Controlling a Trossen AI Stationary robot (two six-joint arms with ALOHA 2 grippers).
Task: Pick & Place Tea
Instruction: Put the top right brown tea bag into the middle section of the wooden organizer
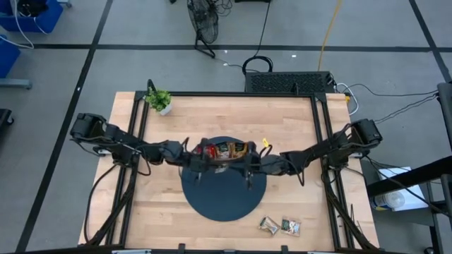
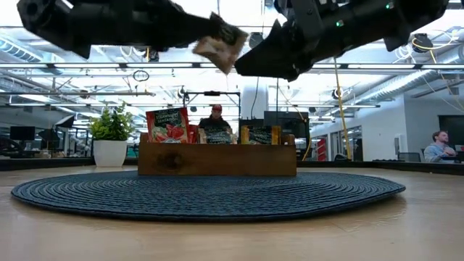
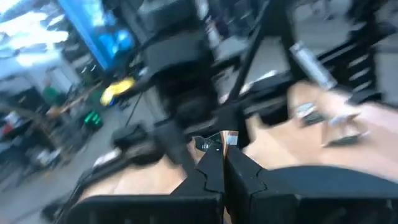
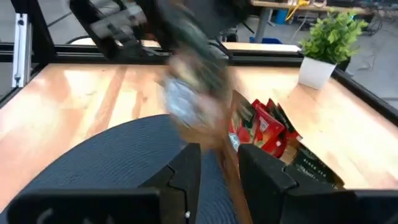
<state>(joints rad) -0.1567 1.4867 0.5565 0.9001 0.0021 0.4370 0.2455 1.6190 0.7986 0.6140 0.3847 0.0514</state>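
The left gripper (image 2: 209,35) hangs in the air with its fingers (image 3: 208,171) pressed tight together, pinching a beige-and-green sachet (image 2: 221,43) by one edge. The sachet hangs tilted off the fingertips. Straight across from it, close by, the right gripper (image 4: 219,163) faces the same sachet with its fingers (image 4: 186,168) apart and a clear gap between them. It holds nothing, and the sachet shows blurred just ahead of that gap. In the low view the sachet sits between the two grippers, touching the left one; whether it also touches the right one cannot be told. Below both grippers stands the tray (image 2: 217,161) on the far part of the mat (image 1: 224,201). It has red sachets (image 2: 167,125) standing under the left gripper's side and a dark green sachet (image 2: 261,135) under the right gripper's side. Two loose sachets (image 1: 280,226) lie flat on the bare table, well away from both grippers, off the mat's near edge on the right arm's side. The plant (image 1: 159,100) stands at the far corner behind the left arm, well apart from the grippers.
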